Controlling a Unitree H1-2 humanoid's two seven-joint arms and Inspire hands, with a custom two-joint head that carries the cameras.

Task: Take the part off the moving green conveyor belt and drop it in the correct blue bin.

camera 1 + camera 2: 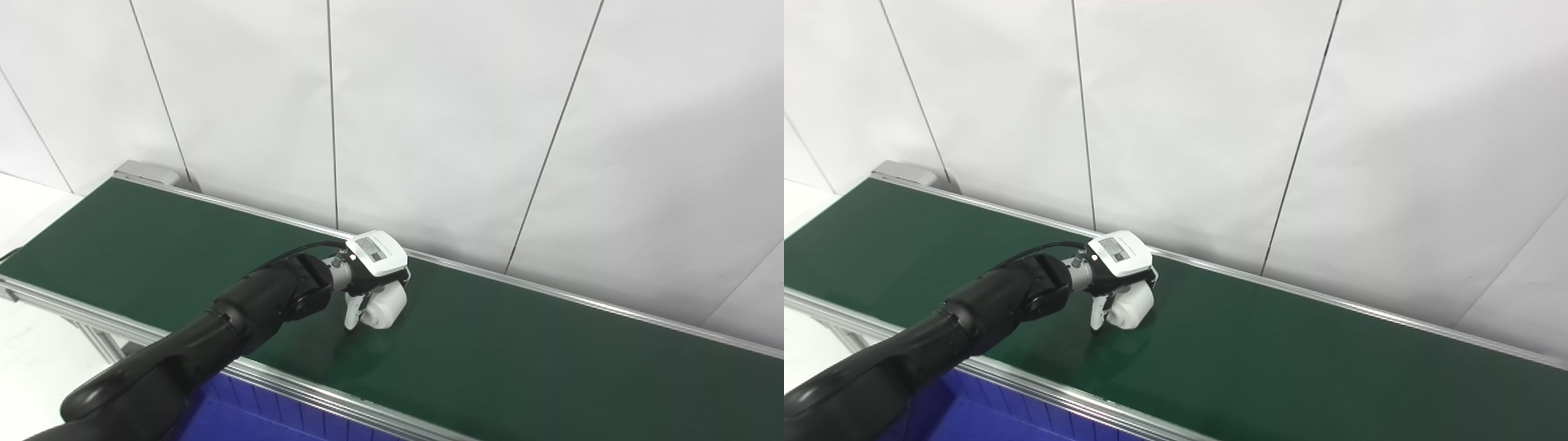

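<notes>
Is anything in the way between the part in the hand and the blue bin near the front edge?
Nothing visible blocks it. The left hand is around the white part on the green belt; only the belt's metal side rail lies before the blue bin.

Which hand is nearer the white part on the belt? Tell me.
Left. The left hand is wrapped over the white part on the belt; the right hand is out of view.
</notes>
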